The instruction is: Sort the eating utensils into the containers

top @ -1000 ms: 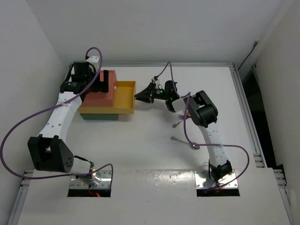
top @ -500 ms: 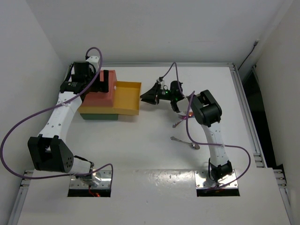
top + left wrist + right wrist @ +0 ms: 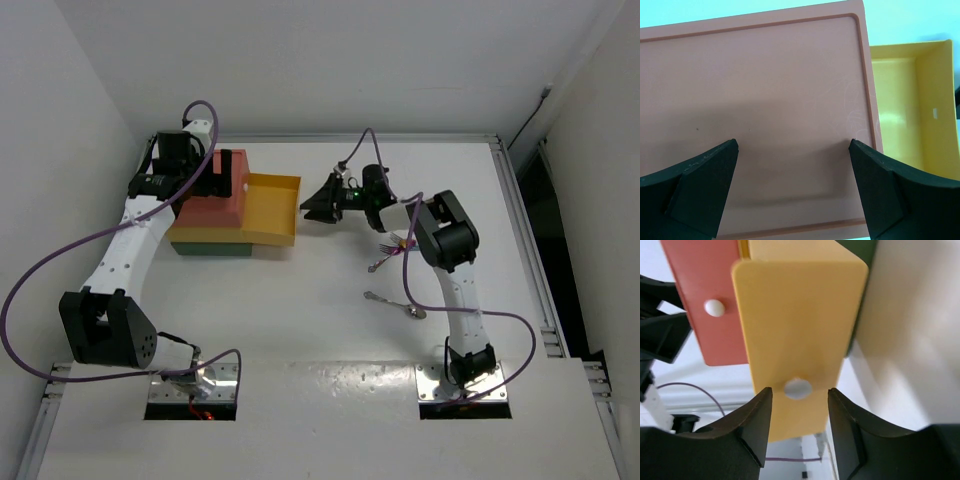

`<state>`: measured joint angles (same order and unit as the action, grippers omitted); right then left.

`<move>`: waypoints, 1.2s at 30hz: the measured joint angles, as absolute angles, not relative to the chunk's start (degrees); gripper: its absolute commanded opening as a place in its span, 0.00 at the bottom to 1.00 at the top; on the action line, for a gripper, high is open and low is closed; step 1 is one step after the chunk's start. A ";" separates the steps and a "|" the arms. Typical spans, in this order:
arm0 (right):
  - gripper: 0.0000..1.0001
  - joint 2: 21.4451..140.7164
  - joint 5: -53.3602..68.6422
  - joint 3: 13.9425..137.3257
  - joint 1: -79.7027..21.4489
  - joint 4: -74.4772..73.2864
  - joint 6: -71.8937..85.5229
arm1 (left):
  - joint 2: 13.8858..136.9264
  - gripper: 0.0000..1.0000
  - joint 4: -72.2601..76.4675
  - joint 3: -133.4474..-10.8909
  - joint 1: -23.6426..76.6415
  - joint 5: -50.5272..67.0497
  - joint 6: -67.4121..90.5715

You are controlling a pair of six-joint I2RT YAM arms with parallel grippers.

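The drawer block (image 3: 212, 203) stands at the left: red-orange top, yellow middle, dark green bottom (image 3: 210, 249). The yellow drawer (image 3: 270, 206) is pulled out to the right and looks empty in the left wrist view (image 3: 910, 95). My right gripper (image 3: 314, 208) is open at its front panel, fingers on either side of the white knob (image 3: 798, 388) without pinching it. My left gripper (image 3: 222, 184) is open wide just above the red top (image 3: 765, 100). A silver spoon (image 3: 396, 303) and purple and orange utensils (image 3: 384, 257) lie by the right arm.
The red drawer's front (image 3: 715, 325) with its white knob (image 3: 714, 307) is shut, level with the block. The right arm's purple cable (image 3: 357, 150) loops above the gripper. The table's back wall runs close behind the block.
The yellow drawer has slid out to the right, and my right gripper has moved right with it. The left arm has not moved.
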<state>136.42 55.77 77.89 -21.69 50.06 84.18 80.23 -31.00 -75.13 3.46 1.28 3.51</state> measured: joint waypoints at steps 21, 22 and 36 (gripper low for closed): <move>0.35 108.81 35.29 82.67 -9.34 -23.46 9.98 | 77.73 1.00 -31.38 -73.21 3.73 2.22 2.11; 0.33 106.15 32.69 82.67 -8.51 -26.79 5.78 | 77.49 1.00 -31.68 -73.14 3.79 2.39 1.91; 0.37 89.65 16.01 61.63 -2.87 -52.56 -31.55 | 73.67 1.00 -34.70 -71.44 7.97 0.03 -1.50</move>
<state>89.65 16.01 61.63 -2.87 -52.56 -31.55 73.67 -34.70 -71.44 7.97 0.03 -1.50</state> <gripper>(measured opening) 0.347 0.995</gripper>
